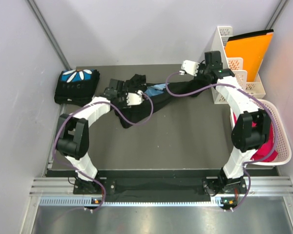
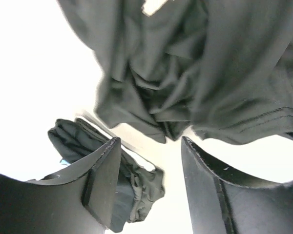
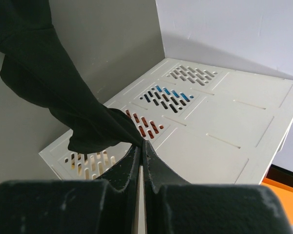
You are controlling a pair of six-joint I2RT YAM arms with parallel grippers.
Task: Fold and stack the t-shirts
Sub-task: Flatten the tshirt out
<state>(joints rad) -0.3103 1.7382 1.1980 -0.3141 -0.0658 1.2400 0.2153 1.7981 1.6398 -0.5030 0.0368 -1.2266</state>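
Black cloth makes up both t-shirts, two in all. One, the folded t-shirt point(image 1: 77, 86), lies as a compact bundle at the far left corner of the desk point(image 1: 185, 141), its blue print with white petals facing up. The other, the loose t-shirt point(image 1: 158, 101), is drawn out into a rumpled band across the far middle of the desk. Its long axis runs from near-left to far-right, with a patch of blue showing near its middle, and its far-right end rises to the right hand point(image 3: 142, 145). Two hands are in view. The right hand is fully closed, pinching a tip of the loose t-shirt just beside a white slotted rack point(image 3: 210, 122). The left hand point(image 2: 150, 148) hangs over the near-left part of the same shirt, its fingers point(image 2: 105, 180) parted with nothing between them; crumpled folds lie just beyond the tips. One orange folder point(image 1: 249, 48) stands in the rack, and one white basket point(image 1: 282, 146) holding something pink sits at the desk's right edge.
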